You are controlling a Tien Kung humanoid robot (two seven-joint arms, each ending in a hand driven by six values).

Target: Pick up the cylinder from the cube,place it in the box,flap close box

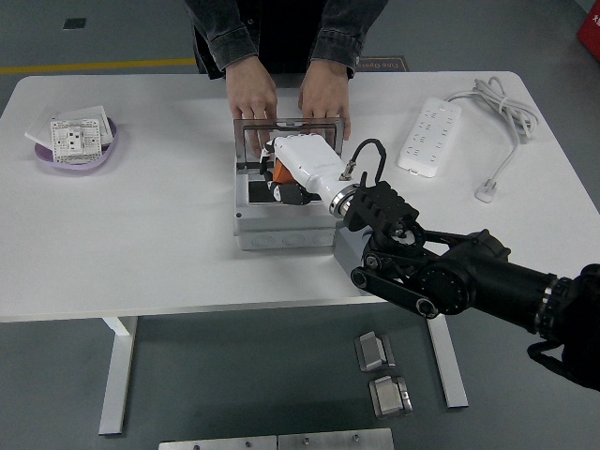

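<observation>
my right hand (pixel 281 178) is curled around the orange cylinder (pixel 272 174), low over the open box (pixel 281 225); off the cube (pixel 349 253); releasing it and closing the flap (pixel 289 141) remain.

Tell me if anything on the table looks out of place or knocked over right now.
Nothing stands out. The box sits upright, its lid held open by the person's hands, and the right hand is over the opening with the orange cylinder.
</observation>
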